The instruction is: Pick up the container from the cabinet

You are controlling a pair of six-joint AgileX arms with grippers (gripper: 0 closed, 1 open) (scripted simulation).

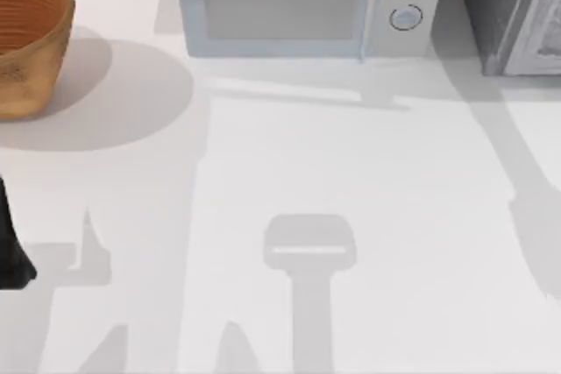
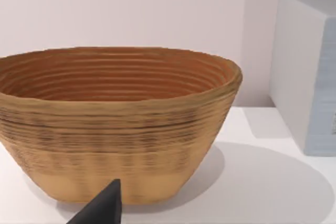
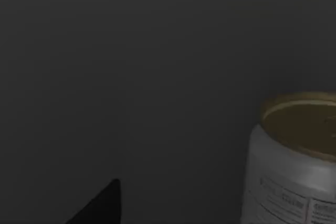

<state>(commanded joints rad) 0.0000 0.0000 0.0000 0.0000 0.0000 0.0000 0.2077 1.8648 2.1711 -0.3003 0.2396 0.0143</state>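
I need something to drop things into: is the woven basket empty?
Mostly empty, as far as shown: the basket stands upright, its ribbed inner wall bare; its bottom is hidden.

Overhead table view, wrists near basket [image 2: 118,124], container [image 3: 296,156]

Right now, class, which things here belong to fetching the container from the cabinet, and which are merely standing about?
Belongs to the job:
- container, gold-lidded white jar in a dark space
- cabinet

Standing about:
- woven basket
- microwave
- table
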